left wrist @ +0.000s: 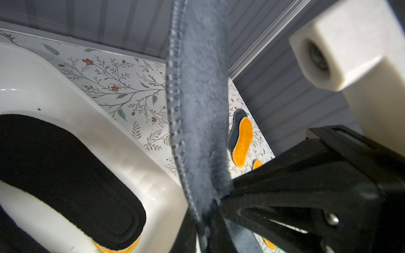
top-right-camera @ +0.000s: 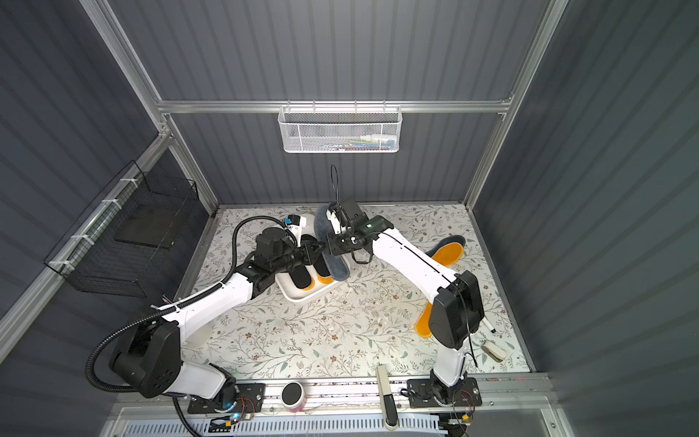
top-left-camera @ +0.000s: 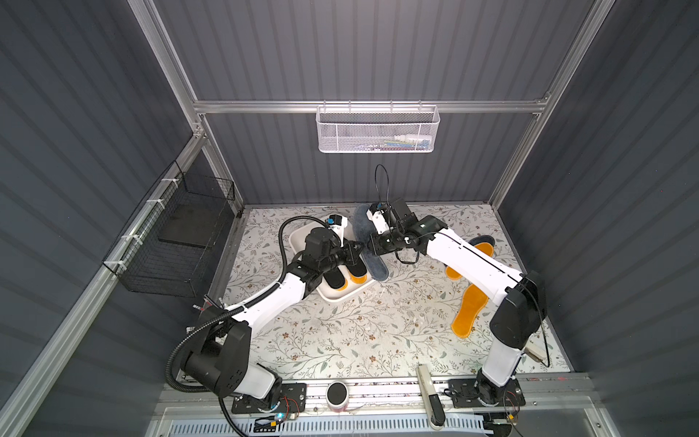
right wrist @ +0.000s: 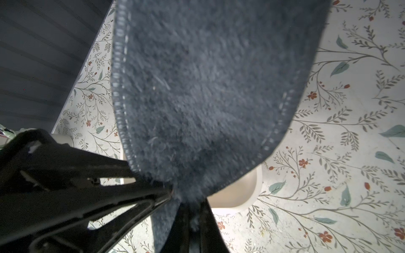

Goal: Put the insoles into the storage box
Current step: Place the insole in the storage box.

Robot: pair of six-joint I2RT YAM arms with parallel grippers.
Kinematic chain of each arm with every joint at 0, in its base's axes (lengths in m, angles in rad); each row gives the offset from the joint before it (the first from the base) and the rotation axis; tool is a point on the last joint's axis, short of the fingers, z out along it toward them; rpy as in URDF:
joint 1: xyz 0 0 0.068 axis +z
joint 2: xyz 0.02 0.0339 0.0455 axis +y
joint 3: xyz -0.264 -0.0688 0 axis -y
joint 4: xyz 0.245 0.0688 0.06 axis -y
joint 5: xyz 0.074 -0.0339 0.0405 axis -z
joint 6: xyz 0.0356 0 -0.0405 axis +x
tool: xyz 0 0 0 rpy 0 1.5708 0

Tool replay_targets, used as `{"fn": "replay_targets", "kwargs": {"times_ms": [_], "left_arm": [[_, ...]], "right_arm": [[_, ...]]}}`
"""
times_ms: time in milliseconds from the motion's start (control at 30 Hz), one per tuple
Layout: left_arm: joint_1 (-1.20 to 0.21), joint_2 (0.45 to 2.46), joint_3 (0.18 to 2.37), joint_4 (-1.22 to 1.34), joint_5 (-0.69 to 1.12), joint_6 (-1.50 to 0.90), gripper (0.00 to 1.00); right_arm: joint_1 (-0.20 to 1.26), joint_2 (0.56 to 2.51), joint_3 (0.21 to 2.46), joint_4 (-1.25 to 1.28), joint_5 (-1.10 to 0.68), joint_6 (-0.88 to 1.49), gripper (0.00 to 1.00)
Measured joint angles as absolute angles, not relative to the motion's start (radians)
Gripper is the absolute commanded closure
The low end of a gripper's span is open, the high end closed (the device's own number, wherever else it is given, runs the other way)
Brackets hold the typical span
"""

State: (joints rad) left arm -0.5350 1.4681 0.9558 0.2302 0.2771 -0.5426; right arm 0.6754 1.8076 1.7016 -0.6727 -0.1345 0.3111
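**Item.** The grey-blue insole (top-left-camera: 377, 269) is held clear of the table (top-left-camera: 340, 340), caught between the two arms at about mid-length.

**Grip.** The left gripper (left wrist: 202, 223) has its jaws closed on one stitched long edge. The right gripper (right wrist: 192, 214) is clamped on the opposite edge. Their tips all but meet, and neither carries anything else.

**Lie.** The long axis runs from the far wall toward the robot's base, crosswise to both sets of fingers, with roughly half the length past the pinch on each side. The insole is tilted, not flat, and the left wrist view sees it close to edge-on. Toe and heel cannot be told apart.

**Target.** The storage box (top-left-camera: 340, 299) lies below the pinch, off to the left gripper's side, with its long axis near parallel to the insole's. In both top views the insole's near end overlaps the box rim on the right gripper's side; contact cannot be confirmed. Inside, two black insoles (top-left-camera: 336, 282) rest on orange insoles (top-left-camera: 357, 280).

**Assessment.** The left arm is nearer the box. The coming move looks like a short carry toward that side, then laying the insole flat, with little turning needed.

**Outstanding.** Beyond the right gripper, loose orange insoles (top-left-camera: 471, 310) and a second grey-blue insole (left wrist: 237, 116) remain on the table.
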Motion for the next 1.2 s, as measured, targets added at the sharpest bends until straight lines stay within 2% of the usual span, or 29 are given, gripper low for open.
{"fn": "replay_targets", "kwargs": {"times_ms": [67,233,433,800,1200], "left_arm": [[-0.535,1.468,0.956,0.232,0.277,-0.547,1.00],[-0.535,1.468,0.956,0.233,0.276,-0.548,1.00],[-0.533,1.468,0.952,0.233,0.260,-0.551,1.00],[-0.507,1.464,0.887,0.233,0.207,-0.582,1.00],[-0.329,1.427,0.868,0.178,0.175,-0.704,1.00]], "right_arm": [[0.675,1.808,1.702,-0.673,-0.132,0.311,0.84],[0.675,1.808,1.702,-0.672,-0.131,0.309,0.83],[0.675,1.808,1.702,-0.672,-0.128,0.312,0.68],[0.675,1.772,1.677,-0.640,-0.134,0.311,0.53],[0.650,1.700,1.603,-0.593,-0.156,0.317,0.50]]}}
